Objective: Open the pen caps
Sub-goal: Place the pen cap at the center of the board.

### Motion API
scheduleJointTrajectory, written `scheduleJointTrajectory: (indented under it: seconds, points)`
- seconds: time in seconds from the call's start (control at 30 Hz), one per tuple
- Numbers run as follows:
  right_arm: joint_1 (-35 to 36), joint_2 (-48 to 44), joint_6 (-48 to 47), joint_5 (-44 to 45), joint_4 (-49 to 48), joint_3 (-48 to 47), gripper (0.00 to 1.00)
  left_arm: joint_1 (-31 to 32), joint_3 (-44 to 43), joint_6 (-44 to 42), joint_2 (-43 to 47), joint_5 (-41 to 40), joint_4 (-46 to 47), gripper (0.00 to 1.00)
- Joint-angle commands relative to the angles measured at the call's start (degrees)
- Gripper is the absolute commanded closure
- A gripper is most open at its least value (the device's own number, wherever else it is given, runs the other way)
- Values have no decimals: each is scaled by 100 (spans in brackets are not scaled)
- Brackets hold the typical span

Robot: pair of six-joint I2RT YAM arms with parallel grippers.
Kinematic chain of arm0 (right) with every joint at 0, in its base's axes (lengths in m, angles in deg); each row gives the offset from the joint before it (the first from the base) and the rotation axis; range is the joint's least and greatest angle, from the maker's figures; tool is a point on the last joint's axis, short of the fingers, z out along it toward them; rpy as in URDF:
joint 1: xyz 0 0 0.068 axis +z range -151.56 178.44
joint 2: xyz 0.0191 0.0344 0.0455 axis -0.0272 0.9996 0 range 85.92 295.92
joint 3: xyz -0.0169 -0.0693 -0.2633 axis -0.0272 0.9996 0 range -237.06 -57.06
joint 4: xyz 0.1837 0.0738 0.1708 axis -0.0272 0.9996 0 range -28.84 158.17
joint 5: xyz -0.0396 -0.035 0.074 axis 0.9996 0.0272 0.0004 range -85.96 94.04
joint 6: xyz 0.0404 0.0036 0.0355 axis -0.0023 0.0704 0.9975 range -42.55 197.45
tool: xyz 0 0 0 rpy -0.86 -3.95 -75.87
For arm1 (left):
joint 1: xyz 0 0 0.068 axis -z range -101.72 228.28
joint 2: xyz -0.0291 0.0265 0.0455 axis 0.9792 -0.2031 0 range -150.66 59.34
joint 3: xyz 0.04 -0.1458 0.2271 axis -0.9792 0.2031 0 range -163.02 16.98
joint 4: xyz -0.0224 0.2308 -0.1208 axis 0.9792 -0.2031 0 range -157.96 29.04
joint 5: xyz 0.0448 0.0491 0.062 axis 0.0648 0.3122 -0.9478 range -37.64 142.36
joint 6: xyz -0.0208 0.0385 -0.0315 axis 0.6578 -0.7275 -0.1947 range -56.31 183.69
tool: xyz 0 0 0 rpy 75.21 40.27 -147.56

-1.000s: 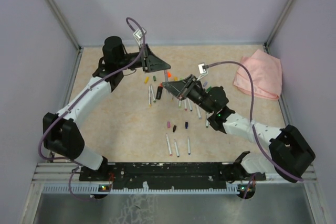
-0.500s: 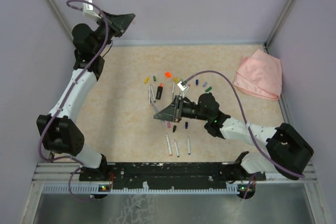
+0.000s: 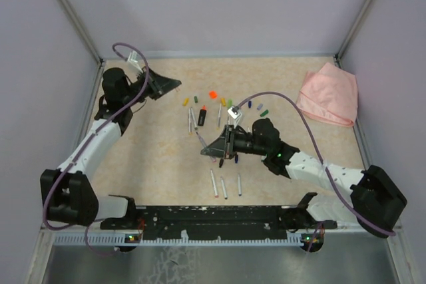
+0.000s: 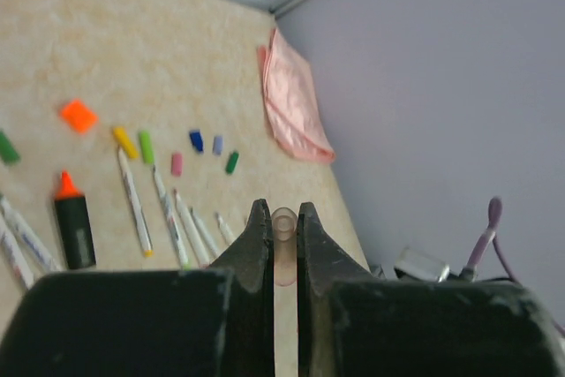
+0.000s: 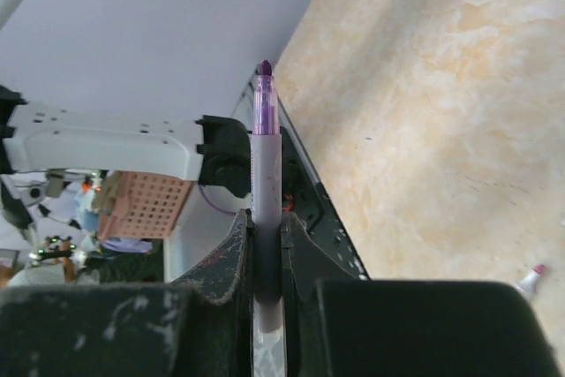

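Two grippers are in view and both are occupied.

Left gripper (image 4: 282, 221): the fingers are closed on a small translucent pinkish cap (image 4: 284, 240). The cap stands upright between the fingertips, with its open mouth showing just above them. In the top view the left gripper (image 3: 174, 84) is over the far-left part of the table (image 3: 140, 151), well apart from the scattered pens.

Right gripper (image 5: 264, 222): the fingers are clamped on the barrel of a purple marker (image 5: 265, 143). The barrel runs out past the fingertips and ends in a bare purple tip (image 5: 264, 69) (uncapped). In the top view the right gripper (image 3: 206, 152) is near the table centre and points left. Three white pens (image 3: 223, 186) lie side by side between it and the arm bases.

Most of the loose caps lie on the table beyond the right gripper, and none touches either gripper. The left wrist view shows:
- an orange cap (image 4: 79, 116);
- a yellow cap (image 4: 124, 141) just beside a light green cap (image 4: 146, 147);
- a pink cap (image 4: 177, 163);
- a blue cap (image 4: 196, 140) beside a paler blue cap (image 4: 217, 145);
- a dark green cap (image 4: 231, 162).

A black highlighter (image 4: 75, 222) with an orange tip lies to the left of several white pen barrels. A small dark cap (image 3: 236, 160) lies just beside the right gripper (its colour cannot be told from above).

A pink cloth (image 3: 326, 94) lies folded at the far-right corner, clear of both arms.
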Motion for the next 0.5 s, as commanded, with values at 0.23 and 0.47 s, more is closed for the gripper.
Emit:
scheduleJointTrajectory:
  seconds: [0.23,0.47]
  points:
    - [11,-249,-760,419,913,-72,100,833,1926,-789,1588,-424,-2777,99]
    - [11,-90,-639,437,729,-29,100,1754,2619,-257,1479,-1377,-2755,93]
